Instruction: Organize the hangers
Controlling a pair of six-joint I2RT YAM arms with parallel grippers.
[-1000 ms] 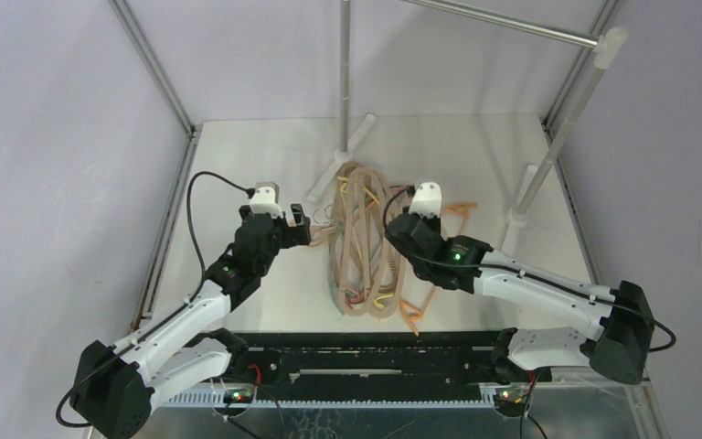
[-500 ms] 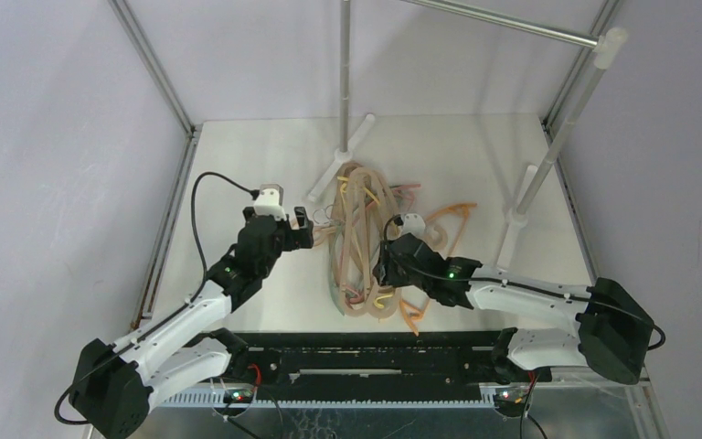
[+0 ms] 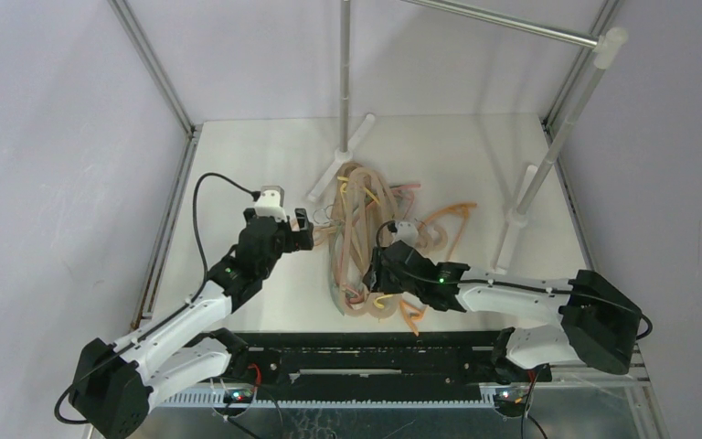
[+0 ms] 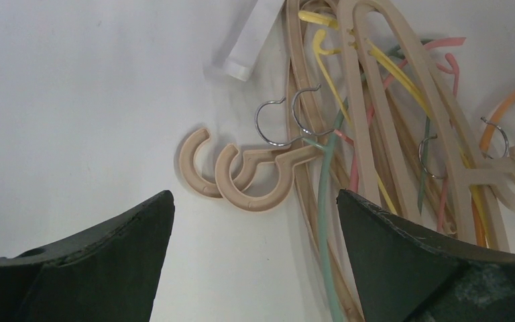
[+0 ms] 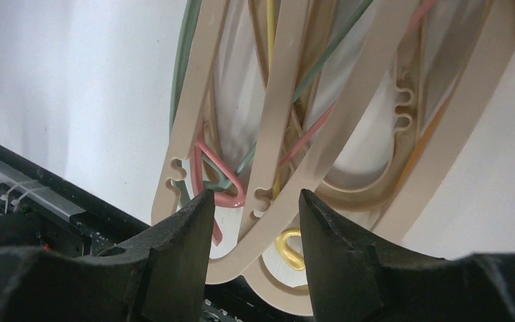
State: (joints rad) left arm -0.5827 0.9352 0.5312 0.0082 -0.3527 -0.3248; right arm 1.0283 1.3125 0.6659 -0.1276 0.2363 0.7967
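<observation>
Top view: the hangers (image 3: 361,238) are lying in a tangled heap mid-table (image 3: 238,165). The left gripper (image 3: 303,229) is hovering just beside the heap's left edge, and the right gripper (image 3: 379,270) is reaching into its near end.

Left wrist: the left gripper (image 4: 253,201) is standing spread wide and holding nothing, with two beige hooks (image 4: 238,178) lying just ahead of its fingers.

Right wrist: the right gripper (image 5: 255,201) is standing partly spread, straddling a beige arm (image 5: 278,127) without pinching it. The step looks like singling out one beige hanger. Closing squarely on that arm alone, clear of the pink hanger (image 5: 221,194) and green hanger (image 5: 186,67) crossing beneath, should keep the tangle from lifting along.
</observation>
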